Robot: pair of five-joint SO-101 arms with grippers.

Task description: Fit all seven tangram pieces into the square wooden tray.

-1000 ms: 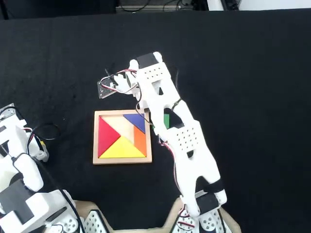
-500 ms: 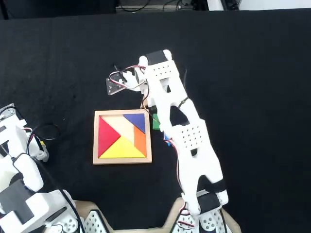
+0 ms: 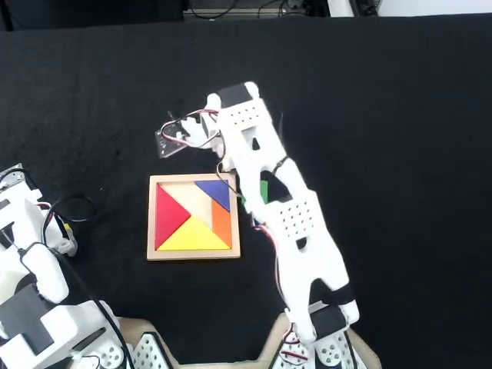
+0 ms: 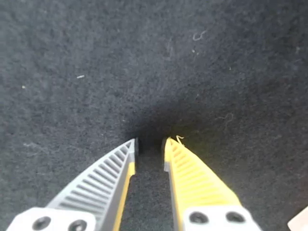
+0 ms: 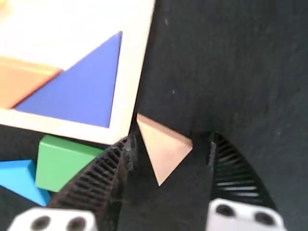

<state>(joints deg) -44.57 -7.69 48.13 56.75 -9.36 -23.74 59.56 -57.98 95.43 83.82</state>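
Note:
The square wooden tray holds a red triangle, a yellow triangle, a blue triangle and an orange piece. My right arm reaches over the tray's far right corner. My right gripper is open there, its fingers on either side of a tan triangle that lies on the cloth just off the tray corner. A green piece and a light blue piece lie beside the tray's right edge. My left gripper is shut over bare cloth.
The left arm sits at the near left corner of the table. Black cloth covers the table, with open room to the right and far side of the tray.
Half a second ago the right arm stood a little farther right and farther back; it has come back to where it was a second ago. The tray's pieces have not moved.

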